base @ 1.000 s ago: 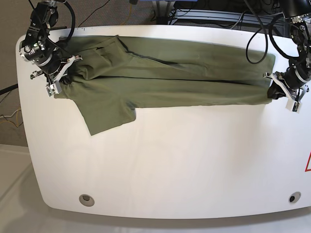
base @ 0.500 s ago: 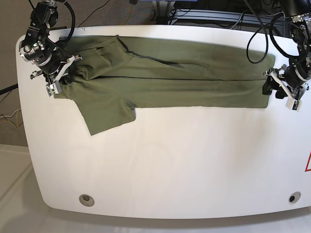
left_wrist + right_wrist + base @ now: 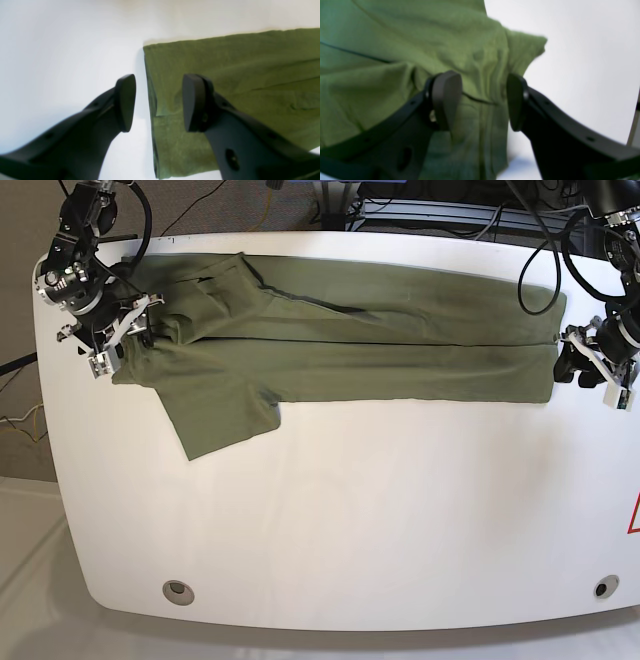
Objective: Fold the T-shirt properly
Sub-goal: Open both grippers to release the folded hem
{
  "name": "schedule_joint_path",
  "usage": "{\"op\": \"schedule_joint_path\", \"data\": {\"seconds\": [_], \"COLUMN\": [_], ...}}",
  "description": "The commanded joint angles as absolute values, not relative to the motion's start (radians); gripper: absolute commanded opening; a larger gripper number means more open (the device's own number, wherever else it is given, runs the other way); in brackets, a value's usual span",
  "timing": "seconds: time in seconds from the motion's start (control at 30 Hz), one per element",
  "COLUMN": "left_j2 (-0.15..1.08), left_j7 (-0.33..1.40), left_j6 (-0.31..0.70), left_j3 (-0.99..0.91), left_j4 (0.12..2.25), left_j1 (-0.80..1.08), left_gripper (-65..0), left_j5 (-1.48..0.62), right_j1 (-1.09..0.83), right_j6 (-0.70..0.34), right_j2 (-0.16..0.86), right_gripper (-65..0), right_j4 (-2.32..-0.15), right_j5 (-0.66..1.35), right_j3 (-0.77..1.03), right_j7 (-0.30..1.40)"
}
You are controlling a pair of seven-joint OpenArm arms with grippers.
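The olive-green T-shirt (image 3: pixel 350 340) lies flat on the white table (image 3: pixel 350 510), folded into a long band along the far side, with one sleeve (image 3: pixel 225 415) sticking out toward the front. My left gripper (image 3: pixel 563 365) is at the band's right end. In the left wrist view it (image 3: pixel 156 102) is open, one finger over bare table and the other over the hem of the T-shirt (image 3: pixel 237 75). My right gripper (image 3: pixel 125 335) is at the rumpled left end. In the right wrist view it (image 3: pixel 483 100) is open above the bunched T-shirt (image 3: pixel 382 62), holding nothing.
Two round holes (image 3: pixel 179 590) (image 3: pixel 601 587) sit near the table's front corners. A red mark (image 3: pixel 634 515) shows at the right edge. Cables and equipment (image 3: pixel 430 210) lie behind the far edge.
Both grippers have opened and let go of the T-shirt ends. The left one has moved slightly to the right, still partly over the hem; the right one has barely moved.
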State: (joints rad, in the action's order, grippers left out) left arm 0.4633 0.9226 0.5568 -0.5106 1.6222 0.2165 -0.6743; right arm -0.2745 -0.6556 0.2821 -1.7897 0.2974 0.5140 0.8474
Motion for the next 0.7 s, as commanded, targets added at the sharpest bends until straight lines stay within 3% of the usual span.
{"op": "schedule_joint_path", "data": {"seconds": [0.0, 0.67], "left_j2": [0.480, 0.474], "left_j7": [0.868, 0.826], "left_j6": [0.551, 0.542], "left_j3": [-0.508, -0.501], "left_j4": [1.633, 1.650], "left_j1": [0.210, 0.235], "left_gripper": [-34.1, -32.4], "left_j5": [-0.690, -0.696], "right_j1": [-0.261, -0.231], "right_j6": [-0.661, -0.650], "right_j2": [0.300, 0.293], "right_gripper": [-36.1, -42.0], "right_j4": [-1.819, -1.811], "right_j5": [0.315, 0.304], "right_j3": [0.528, 0.545], "right_j7": [0.814, 0.707]}}
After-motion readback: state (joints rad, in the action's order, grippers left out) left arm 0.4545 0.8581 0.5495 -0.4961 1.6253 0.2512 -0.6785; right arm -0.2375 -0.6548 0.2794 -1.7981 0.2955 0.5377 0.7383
